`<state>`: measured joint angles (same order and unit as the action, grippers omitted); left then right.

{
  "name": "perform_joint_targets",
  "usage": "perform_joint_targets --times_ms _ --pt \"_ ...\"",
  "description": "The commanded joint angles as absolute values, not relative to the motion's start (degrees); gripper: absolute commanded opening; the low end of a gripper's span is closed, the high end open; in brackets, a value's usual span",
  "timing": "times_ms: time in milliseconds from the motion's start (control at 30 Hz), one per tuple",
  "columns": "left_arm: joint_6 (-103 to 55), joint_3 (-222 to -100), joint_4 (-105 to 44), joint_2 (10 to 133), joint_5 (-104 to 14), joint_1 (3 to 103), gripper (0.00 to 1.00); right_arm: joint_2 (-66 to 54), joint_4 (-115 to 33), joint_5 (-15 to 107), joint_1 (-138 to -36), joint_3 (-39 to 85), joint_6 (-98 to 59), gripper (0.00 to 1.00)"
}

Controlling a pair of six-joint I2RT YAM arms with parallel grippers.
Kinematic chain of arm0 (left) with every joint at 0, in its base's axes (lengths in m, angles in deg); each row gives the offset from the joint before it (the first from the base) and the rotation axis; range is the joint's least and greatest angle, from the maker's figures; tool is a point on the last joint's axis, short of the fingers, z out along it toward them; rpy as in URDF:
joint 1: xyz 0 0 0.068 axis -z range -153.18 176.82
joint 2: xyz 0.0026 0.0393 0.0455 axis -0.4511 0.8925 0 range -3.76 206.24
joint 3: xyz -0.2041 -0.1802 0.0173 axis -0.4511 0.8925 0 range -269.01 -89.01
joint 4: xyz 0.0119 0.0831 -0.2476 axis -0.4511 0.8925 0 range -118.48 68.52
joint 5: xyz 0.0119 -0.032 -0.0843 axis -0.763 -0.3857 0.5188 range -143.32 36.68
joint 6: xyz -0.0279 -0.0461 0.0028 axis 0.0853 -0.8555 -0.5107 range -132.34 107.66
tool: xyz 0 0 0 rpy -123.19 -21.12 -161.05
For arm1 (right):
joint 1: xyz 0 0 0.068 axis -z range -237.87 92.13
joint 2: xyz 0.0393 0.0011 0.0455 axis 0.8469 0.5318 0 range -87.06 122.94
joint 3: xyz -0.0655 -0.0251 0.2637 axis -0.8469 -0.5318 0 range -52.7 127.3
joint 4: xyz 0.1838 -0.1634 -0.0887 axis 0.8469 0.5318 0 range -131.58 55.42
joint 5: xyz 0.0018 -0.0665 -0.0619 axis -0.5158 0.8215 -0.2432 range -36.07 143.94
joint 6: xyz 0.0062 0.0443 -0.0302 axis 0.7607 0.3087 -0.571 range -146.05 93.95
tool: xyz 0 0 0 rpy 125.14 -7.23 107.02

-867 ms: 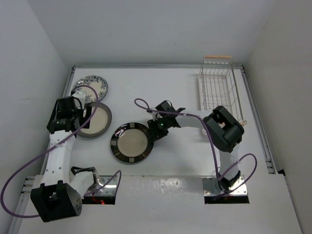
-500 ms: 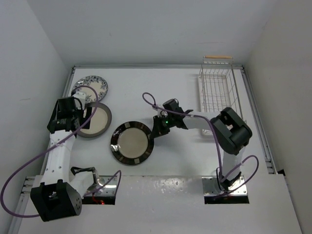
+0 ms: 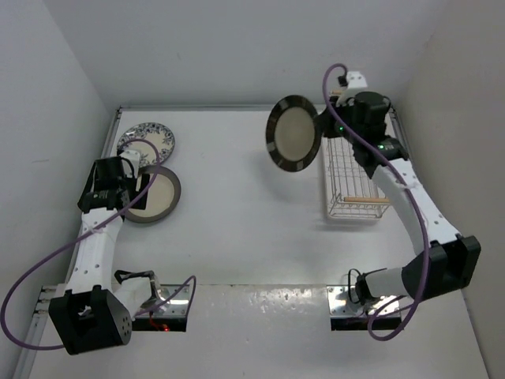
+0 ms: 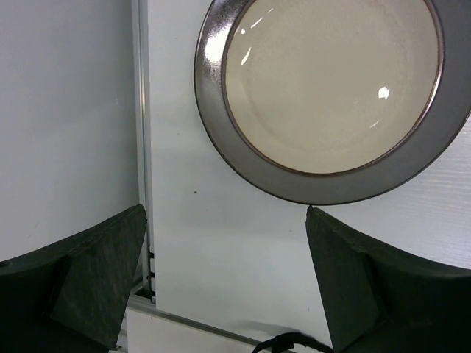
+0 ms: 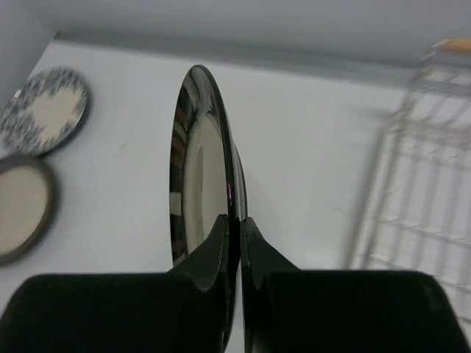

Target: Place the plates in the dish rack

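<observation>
The right end effector (image 5: 235, 224) is gripping the round cream plate with the black, light-marked rim (image 3: 293, 133). Its two fingers are pressing closed on the right edge of the plate. The plate is standing on its edge in the air, well above the white counter (image 3: 237, 229). In the top view it is showing just at the left of the far part of the rectangular white wire dish rack (image 3: 347, 174), and it is not inside the rack. The rack is carrying a light wooden bar handle (image 3: 364, 200) at its near end.

The left end effector (image 4: 224, 220) is hovering with its jaws wide apart and is holding nothing. It is hanging over the near edge of the round cream plate with the grey-brown rim (image 4: 331, 81), which is lying flat on the counter. The round white plate with the blue floral pattern (image 3: 150, 139) is lying flat just behind it, near the far left corner.
</observation>
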<state>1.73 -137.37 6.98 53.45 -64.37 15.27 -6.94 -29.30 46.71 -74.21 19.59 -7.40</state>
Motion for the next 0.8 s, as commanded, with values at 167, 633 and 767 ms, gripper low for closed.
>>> perform_joint_targets --times_ms 167,633,767 --pt "0.9 -137.9 5.6 54.5 -64.7 16.3 0.94 -16.6 -37.1 62.1 -61.0 27.9 -15.4 0.00" --pt "0.9 -137.9 5.6 55.6 -64.7 17.3 0.94 -24.7 -43.1 67.9 -54.3 9.6 -37.3 0.00" --pt "0.9 -137.9 5.6 55.6 -65.3 17.9 0.94 -24.4 -45.8 67.8 -53.4 5.3 -39.5 0.00"
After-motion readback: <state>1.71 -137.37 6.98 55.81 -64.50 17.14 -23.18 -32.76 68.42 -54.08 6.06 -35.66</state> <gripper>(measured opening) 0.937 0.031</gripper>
